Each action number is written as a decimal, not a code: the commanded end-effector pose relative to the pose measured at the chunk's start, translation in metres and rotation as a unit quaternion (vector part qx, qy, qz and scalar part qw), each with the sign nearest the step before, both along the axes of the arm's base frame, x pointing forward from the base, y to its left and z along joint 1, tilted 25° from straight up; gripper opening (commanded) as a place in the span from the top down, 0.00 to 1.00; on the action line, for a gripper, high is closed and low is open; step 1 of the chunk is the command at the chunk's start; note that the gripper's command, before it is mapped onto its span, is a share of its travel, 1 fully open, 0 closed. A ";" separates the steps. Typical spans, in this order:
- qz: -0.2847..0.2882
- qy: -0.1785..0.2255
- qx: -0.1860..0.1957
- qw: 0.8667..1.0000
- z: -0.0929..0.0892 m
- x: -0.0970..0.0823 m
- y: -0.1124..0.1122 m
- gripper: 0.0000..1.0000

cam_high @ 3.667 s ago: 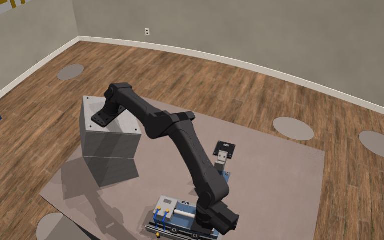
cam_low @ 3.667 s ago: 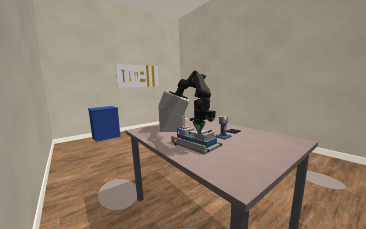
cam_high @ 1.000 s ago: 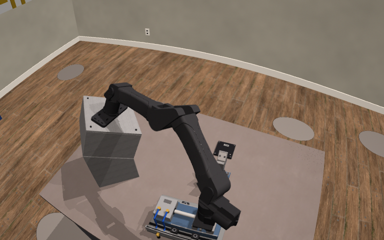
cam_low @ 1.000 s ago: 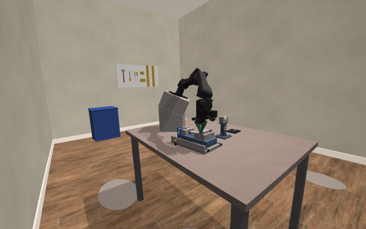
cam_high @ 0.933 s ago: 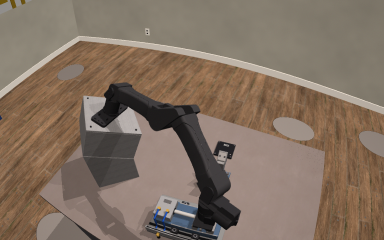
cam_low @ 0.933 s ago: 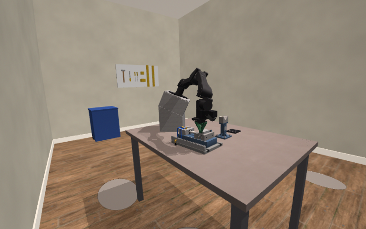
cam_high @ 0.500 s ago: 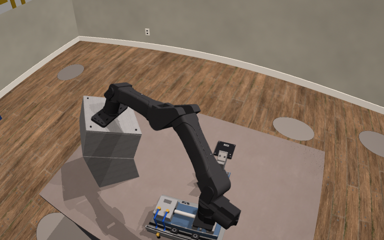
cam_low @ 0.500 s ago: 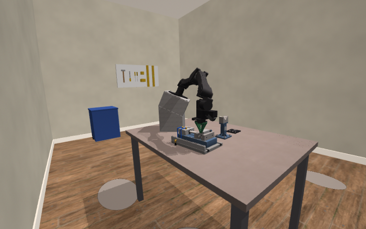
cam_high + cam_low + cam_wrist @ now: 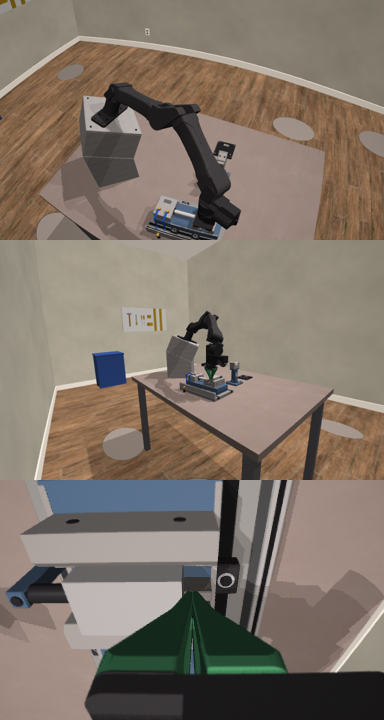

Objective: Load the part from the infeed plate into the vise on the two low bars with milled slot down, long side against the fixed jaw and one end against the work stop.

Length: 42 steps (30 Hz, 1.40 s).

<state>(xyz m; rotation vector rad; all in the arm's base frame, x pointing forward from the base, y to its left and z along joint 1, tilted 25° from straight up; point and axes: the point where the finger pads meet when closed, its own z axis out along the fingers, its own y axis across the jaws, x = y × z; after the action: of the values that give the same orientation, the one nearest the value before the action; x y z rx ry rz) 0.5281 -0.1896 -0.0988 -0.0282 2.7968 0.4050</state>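
The vise (image 9: 184,219) stands at the table's near edge; it also shows in the exterior view (image 9: 206,384). In the wrist view the part (image 9: 122,605), a light grey block, lies flat between the jaws, below the jaw with two holes (image 9: 120,540). Its left end is at the tip of the dark work stop rod (image 9: 45,594). My gripper (image 9: 192,600) has green fingers, is shut and holds nothing. Its tips are at the part's right end. I cannot tell whether they touch it. The slot is hidden. In the exterior view the gripper (image 9: 210,372) points straight down into the vise.
The V-block (image 9: 222,157) on its blue post and the empty black infeed plate (image 9: 225,148) stand behind the vise. The air cylinder (image 9: 167,206) with its white rod (image 9: 184,213) is on the vise's left. A black rail with a ringed sensor (image 9: 226,580) runs to the right of the part.
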 end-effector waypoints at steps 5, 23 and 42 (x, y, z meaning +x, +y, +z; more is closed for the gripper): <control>0.000 -0.019 0.000 1.000 0.017 0.007 0.001 1.00; 0.000 -0.019 0.000 1.000 0.017 0.007 0.001 1.00; -0.004 -0.012 0.003 1.000 0.002 0.002 -0.026 1.00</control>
<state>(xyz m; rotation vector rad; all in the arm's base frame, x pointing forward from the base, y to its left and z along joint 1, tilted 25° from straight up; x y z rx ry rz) 0.5316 -0.1977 -0.1016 -0.0400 2.7817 0.4057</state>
